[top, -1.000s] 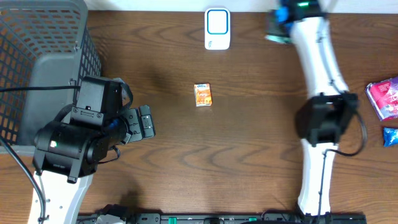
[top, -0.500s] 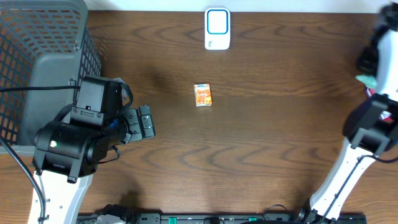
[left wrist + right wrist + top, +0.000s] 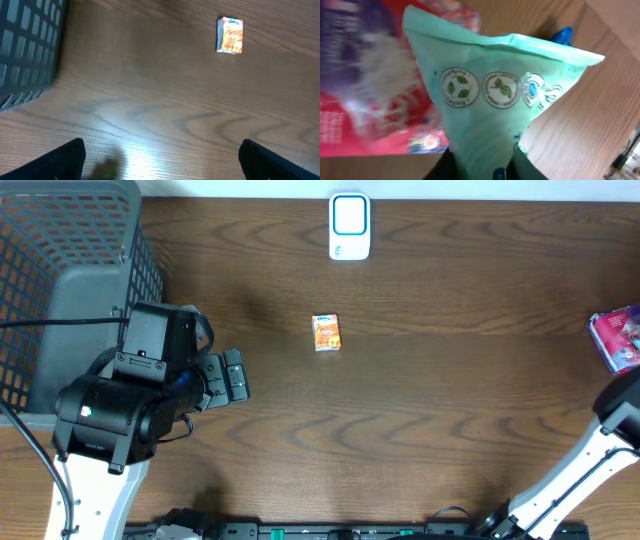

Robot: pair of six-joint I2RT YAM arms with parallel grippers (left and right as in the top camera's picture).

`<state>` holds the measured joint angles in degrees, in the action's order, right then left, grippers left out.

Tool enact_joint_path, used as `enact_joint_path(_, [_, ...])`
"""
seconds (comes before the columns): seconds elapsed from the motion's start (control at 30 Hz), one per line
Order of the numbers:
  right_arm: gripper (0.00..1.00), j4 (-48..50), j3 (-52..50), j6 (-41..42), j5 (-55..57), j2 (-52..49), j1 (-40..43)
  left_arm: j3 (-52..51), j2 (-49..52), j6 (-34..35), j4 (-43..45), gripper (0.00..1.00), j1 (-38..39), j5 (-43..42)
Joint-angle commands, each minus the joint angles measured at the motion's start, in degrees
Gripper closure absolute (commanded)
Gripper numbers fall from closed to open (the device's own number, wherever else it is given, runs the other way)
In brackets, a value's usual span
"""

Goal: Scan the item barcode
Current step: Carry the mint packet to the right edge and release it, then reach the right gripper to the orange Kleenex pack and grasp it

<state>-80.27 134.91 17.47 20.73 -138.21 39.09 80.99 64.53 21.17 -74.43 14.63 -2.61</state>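
Item under test: the green pouch (image 3: 490, 100) is being taken as the task's item. It is being shown only in the right wrist view, hanging over a blurred red and purple packet (image 3: 365, 100) at the right end of the surface (image 3: 450, 390). It is well apart from the white scanner (image 3: 349, 225) at the far edge.
Right jaws: they are being shown narrow, with the pouch's lower corner being pinched between them. They are out of the overhead view.
Left jaws: they are being held wide with nothing between them, high over bare wood near the basket.
Other item: a small orange box (image 3: 326, 332) is being left alone mid-surface, between the scanner and the left jaws.
Barcode: none is being seen on the pouch face in view, only three round printed marks.
Risk 1: the pouch is being gripped by one corner of limp film, so a slip is being judged possible.
Risk 2: if let go here, the pouch is being expected to land on the packet and may slide off it.
Risk 3: a scan could be missed if the barcode face is being turned away from the scanner.
Container: the grey mesh basket (image 3: 40, 260) is standing at the left. No item is being seen in the part in view, and one corner is being hidden by the left arm (image 3: 110, 410).
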Motion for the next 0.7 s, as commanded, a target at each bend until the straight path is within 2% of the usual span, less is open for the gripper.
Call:
enact_joint_path(0.0, [0.69,-0.3,-1.5,1.2,-1.5,2.1,1.6,0.2,0.2,0.3,-0.1,0.02,-0.2,0.7])
enact_joint_path(0.1, [0.57,-0.1,-3.0,1.2,-3.9,2.1,2.1,0.2,0.2,0.3,-0.1,0.02,-0.2,0.7])
enact_joint_path(0.23, [0.50,0.1,-3.6,-0.7,-12.0,2.1,2.0,0.2,0.2,0.3,-0.1,0.02,-0.2,0.7])
enact_joint_path(0.37, [0.54,-0.3,-3.6,-3.4,-21.9,2.4,0.7,0.2,0.2,0.3,-0.1,0.02,-0.2,0.7])
enact_joint_path(0.5, [0.52,0.4,-3.5,-3.4,-27.8,5.1,-1.2,0.2,0.2,0.3,-0.1,0.02,-0.2,0.7])
enact_joint_path(0.67, [0.48,2.0,-3.5,-6.8,-45.2,13.2,-5.0,0.2,0.2,0.3,-0.1,0.02,-0.2,0.7])
